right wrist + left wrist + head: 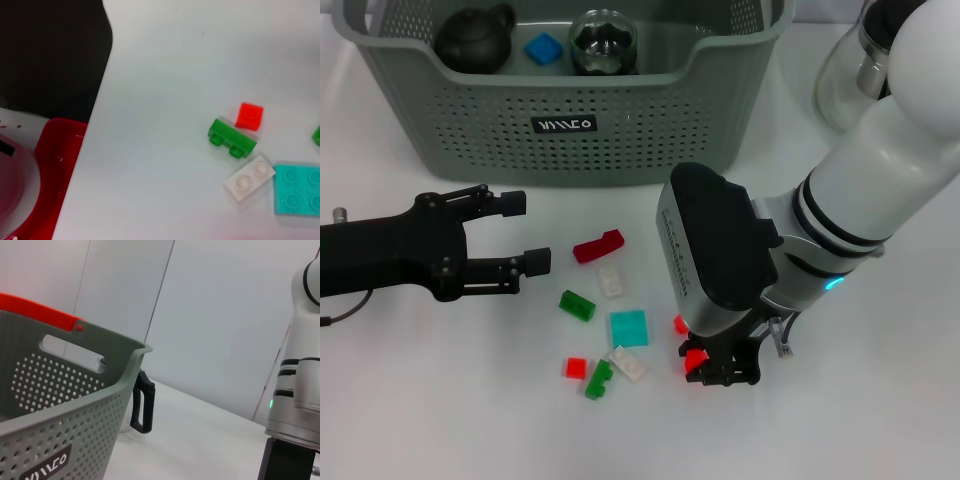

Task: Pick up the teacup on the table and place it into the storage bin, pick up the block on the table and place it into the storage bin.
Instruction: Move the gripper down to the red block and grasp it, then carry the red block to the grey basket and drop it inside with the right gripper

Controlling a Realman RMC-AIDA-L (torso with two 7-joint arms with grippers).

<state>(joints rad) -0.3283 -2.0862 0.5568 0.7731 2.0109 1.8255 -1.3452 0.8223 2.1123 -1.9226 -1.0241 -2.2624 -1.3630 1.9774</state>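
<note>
The grey-green storage bin (570, 130) stands at the back of the table, and its perforated wall (65, 415) fills the left part of the left wrist view. Inside it lie a glass teacup (603, 42), a blue block (544, 47) and a dark pot (470, 40). My right gripper (720, 368) is down at the table, closing on a small red block (695, 358), which shows large and close as the same red block (55, 170) in the right wrist view. My left gripper (523, 235) hovers open to the left of the loose blocks, holding nothing.
Loose blocks lie between the grippers: red (598, 246), white (611, 281), green (577, 305), teal (629, 327), a small red one (576, 367), green (598, 378) and white (628, 364). A glass teapot (850, 70) stands at the back right, behind my right arm.
</note>
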